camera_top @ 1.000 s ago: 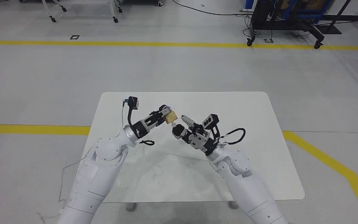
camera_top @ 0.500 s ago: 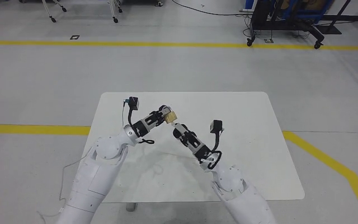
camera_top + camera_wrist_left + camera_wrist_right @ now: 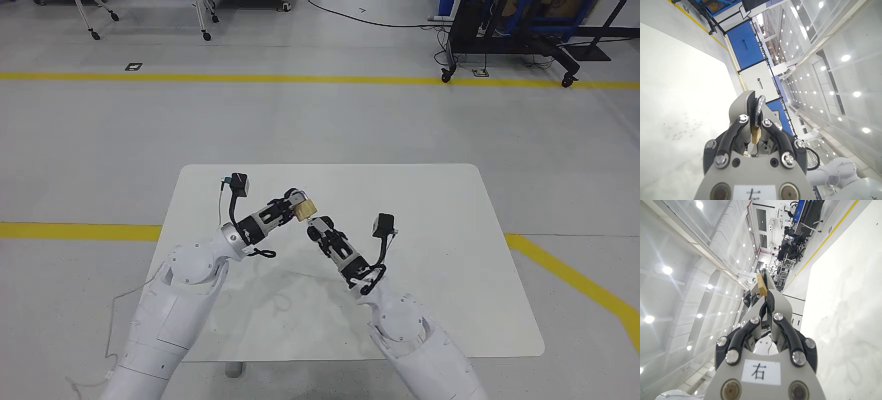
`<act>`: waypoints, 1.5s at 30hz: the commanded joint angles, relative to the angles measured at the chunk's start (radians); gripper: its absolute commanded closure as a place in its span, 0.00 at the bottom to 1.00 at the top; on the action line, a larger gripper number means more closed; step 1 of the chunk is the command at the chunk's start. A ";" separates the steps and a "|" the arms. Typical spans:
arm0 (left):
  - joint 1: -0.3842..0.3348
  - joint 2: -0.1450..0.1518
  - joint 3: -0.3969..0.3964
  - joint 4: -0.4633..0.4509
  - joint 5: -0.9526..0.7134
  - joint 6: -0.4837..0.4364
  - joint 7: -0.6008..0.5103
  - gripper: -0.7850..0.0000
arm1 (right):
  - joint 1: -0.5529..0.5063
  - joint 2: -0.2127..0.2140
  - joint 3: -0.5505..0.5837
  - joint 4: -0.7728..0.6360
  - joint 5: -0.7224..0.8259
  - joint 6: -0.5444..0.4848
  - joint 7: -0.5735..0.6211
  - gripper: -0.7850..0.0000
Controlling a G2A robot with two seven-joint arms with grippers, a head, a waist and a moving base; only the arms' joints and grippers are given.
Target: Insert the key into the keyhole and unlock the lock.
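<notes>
Lock (image 3: 305,208) held up between your two grippers, over the middle of the table (image 3: 440,200).

For writing, you get a white label (image 3: 761,372) with one printed character on the right gripper's housing and a partly cropped one on the left's, plus printed marks on the blue and white panels (image 3: 745,47) in the hall behind. Your left gripper (image 3: 756,106) is clamped tight on the lock, whose brass body shows between its fingers. Your right gripper (image 3: 767,296) is pinched together too, its tip touching the end of the brass body. It probably has the key, but the pads hide whatever is nipped there. Both tips sit off the surface, nearer the table's far edge than the near one and well apart from its left and right edges.
</notes>
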 commanded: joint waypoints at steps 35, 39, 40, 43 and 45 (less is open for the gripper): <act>0.025 0.009 -0.009 -0.036 0.062 -0.130 0.010 1.00 | 0.078 0.011 0.149 0.144 0.859 0.243 0.640 1.00; 0.019 0.009 -0.012 -0.024 0.039 -0.089 0.006 1.00 | 0.042 0.023 0.168 0.083 0.697 0.135 0.608 0.00; 0.018 0.009 -0.012 -0.021 0.035 -0.075 0.008 1.00 | 0.029 0.026 0.174 0.061 0.662 0.117 0.598 0.00; 0.012 0.009 -0.010 -0.012 0.027 -0.031 0.005 1.00 | -0.012 0.039 0.209 -0.002 0.525 0.065 0.560 0.00; 0.007 0.009 -0.005 -0.004 0.034 0.010 -0.001 1.00 | -0.049 0.047 0.243 -0.048 0.439 0.026 0.517 0.00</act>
